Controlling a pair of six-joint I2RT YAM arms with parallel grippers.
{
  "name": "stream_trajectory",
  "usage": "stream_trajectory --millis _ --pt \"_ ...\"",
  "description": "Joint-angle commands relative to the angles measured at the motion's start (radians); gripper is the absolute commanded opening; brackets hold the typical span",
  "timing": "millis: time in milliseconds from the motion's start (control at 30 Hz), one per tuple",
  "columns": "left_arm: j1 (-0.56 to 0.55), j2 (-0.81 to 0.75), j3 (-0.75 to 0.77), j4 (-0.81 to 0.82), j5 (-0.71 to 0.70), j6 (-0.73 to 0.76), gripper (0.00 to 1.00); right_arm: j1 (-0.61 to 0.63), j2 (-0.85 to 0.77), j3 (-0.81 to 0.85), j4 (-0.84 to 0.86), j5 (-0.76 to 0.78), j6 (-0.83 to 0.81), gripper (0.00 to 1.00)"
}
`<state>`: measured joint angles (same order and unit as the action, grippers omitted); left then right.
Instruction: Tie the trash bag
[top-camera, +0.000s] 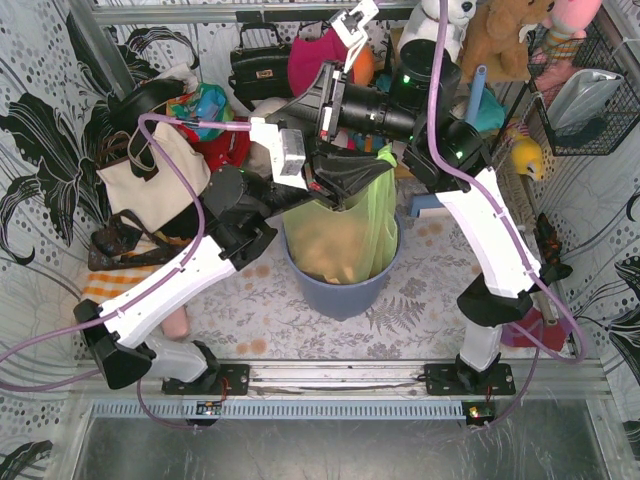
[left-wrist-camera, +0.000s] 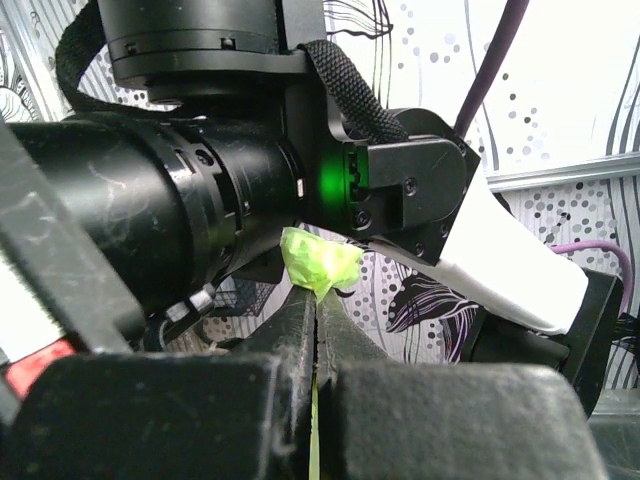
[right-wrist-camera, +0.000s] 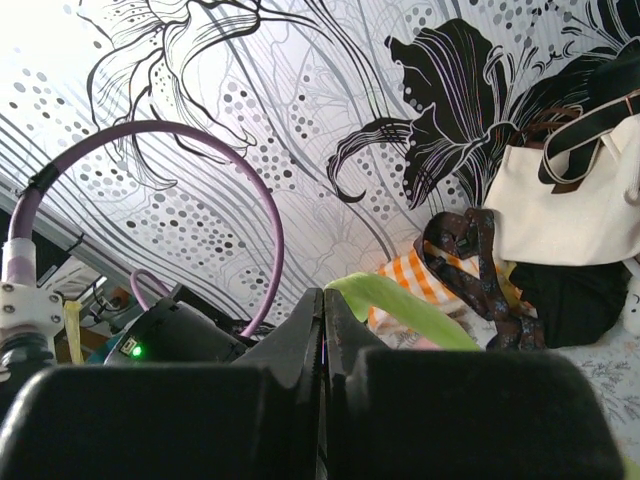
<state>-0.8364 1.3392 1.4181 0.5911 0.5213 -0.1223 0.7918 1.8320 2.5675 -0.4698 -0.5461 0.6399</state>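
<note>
The trash bag (top-camera: 352, 232), lime-green and translucent, stands in the blue-grey bin (top-camera: 340, 292) at the table's middle. Tan paper shows through it. Both arms cross close together above the bin's rim and hide the bag's mouth. My left gripper (left-wrist-camera: 318, 296) is shut on a crumpled tuft of the trash bag (left-wrist-camera: 320, 260), which sticks out past the fingertips just below the right arm's black forearm. My right gripper (right-wrist-camera: 323, 293) is shut, and a twisted strip of the trash bag (right-wrist-camera: 412, 306) runs from its tips down to the right.
A white tote (top-camera: 150, 182) and an orange checked cloth (top-camera: 112, 286) lie to the left. A black handbag (top-camera: 260, 62) and plush toys (top-camera: 505, 35) crowd the back. A wire basket (top-camera: 590, 95) hangs at the right. Purple cables loop off both arms.
</note>
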Motion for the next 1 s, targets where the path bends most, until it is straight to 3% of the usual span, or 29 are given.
stream_trajectory --millis 0,367,967 --pt "-0.009 0.016 0.048 0.058 0.002 -0.009 0.0 0.015 -0.022 0.01 0.015 -0.003 -0.019 0.0" --pt "-0.009 -0.125 -0.163 0.113 -0.087 0.013 0.0 0.014 -0.283 -0.291 -0.05 0.368 -0.159 0.0" --pt "-0.007 -0.286 -0.312 0.109 -0.235 0.07 0.0 0.014 -0.516 -0.6 -0.046 0.47 -0.1 0.0"
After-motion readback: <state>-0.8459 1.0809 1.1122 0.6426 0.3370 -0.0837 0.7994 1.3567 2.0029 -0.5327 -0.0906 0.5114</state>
